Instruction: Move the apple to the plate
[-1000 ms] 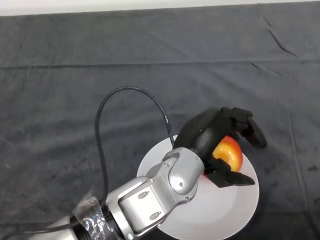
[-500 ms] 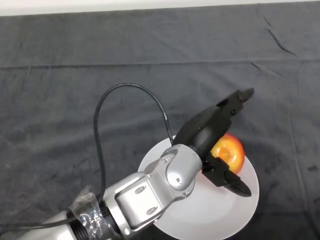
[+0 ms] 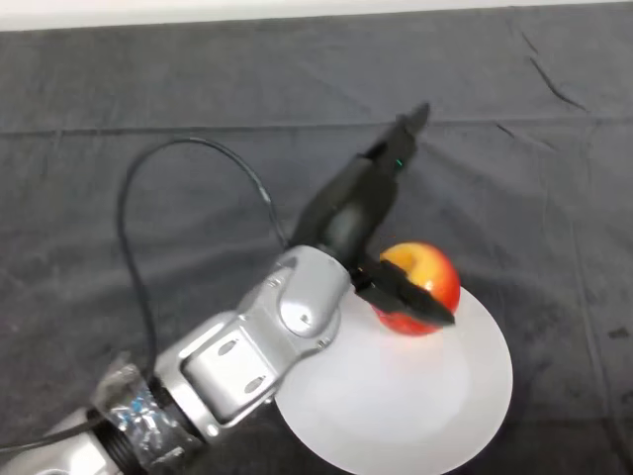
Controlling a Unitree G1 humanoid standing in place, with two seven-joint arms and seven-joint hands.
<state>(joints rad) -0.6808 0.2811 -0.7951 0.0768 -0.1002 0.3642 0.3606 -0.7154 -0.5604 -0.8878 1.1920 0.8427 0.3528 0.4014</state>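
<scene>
A red and yellow apple [image 3: 425, 287] rests on the far part of a white plate [image 3: 415, 406] near the front of the table. My left hand [image 3: 351, 213] hovers above and to the left of the apple, open, with its fingers [image 3: 401, 139] stretched out toward the far side. Its thumb [image 3: 410, 302] points right across the apple's front, hiding a strip of it. Nothing is held in the hand.
A dark cloth [image 3: 148, 109] with creases covers the whole table. My silver-grey forearm [image 3: 247, 346] crosses the plate's left edge from the lower left.
The hand was curled round the apple a second ago. It then straightened its fingers, let go, and rose away up and to the left. The apple stays on the plate.
</scene>
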